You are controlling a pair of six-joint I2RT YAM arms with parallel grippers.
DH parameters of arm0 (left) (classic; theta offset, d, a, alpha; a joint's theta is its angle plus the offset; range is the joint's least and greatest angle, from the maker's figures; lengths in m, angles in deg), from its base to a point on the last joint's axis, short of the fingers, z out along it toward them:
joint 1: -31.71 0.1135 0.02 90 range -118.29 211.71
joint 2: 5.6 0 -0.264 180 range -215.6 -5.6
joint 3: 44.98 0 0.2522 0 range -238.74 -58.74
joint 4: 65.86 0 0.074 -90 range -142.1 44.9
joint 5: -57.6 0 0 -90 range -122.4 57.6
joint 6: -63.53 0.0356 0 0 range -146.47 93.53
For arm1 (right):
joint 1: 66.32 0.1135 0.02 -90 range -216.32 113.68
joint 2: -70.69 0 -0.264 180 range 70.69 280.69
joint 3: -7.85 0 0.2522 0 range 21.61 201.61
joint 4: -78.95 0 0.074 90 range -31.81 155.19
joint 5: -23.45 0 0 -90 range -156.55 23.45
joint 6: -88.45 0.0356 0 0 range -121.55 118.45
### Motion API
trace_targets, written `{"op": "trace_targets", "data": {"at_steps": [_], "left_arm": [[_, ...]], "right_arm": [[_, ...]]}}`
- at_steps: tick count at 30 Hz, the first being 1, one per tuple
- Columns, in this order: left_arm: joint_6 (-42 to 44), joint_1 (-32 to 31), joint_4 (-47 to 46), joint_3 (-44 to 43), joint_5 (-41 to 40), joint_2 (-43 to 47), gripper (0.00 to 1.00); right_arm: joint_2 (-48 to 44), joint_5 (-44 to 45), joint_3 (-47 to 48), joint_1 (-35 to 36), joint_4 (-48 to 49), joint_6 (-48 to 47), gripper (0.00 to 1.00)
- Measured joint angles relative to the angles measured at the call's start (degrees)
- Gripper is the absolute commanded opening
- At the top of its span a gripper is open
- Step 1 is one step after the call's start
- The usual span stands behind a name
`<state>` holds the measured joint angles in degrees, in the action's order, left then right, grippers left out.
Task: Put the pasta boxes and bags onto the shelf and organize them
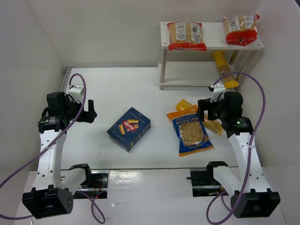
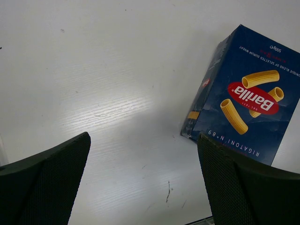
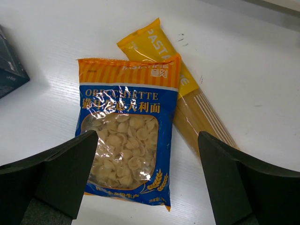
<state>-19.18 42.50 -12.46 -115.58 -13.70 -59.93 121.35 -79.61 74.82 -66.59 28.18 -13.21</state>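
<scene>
The dark-blue pasta box (image 1: pixel 129 128) lies flat mid-table; in the left wrist view the box (image 2: pixel 248 103) is ahead and to the right of my fingers. My left gripper (image 1: pixel 90 111) (image 2: pixel 145 187) is open and empty, left of the box. The blue-trimmed bag (image 1: pixel 191 133) (image 3: pixel 126 136) lies partly over a long orange-yellow packet (image 1: pixel 185 105) (image 3: pixel 187 98). My right gripper (image 1: pixel 202 111) (image 3: pixel 147 183) is open and empty above them. The white shelf (image 1: pixel 213 35) stands at the back right, with two red-trimmed bags (image 1: pixel 186 36) (image 1: pixel 241 29) on its top board.
A second long yellow packet (image 1: pixel 223 68) lies slanted on the shelf's lower board (image 1: pixel 187 72), toward the right end. A corner of the blue box (image 3: pixel 9 65) shows at the left of the right wrist view. White walls enclose the table.
</scene>
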Motion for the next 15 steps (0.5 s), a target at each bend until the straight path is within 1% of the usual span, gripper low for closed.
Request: {"op": "trace_targets", "data": {"at_steps": [8,10,15], "left_arm": [[0.0,0.0,0.0,0.0,0.0,0.0,1.0],[0.0,0.0,0.0,0.0,0.0,0.0,1.0],[0.0,0.0,0.0,0.0,0.0,0.0,1.0]], "right_arm": [[0.3,-1.2,0.0,0.0,0.0,-0.4,0.95],[1.0,-1.2,0.0,0.0,0.1,-0.4,0.97],[6.4,-3.8,0.1,0.0,0.1,-1.1,0.97]]}}
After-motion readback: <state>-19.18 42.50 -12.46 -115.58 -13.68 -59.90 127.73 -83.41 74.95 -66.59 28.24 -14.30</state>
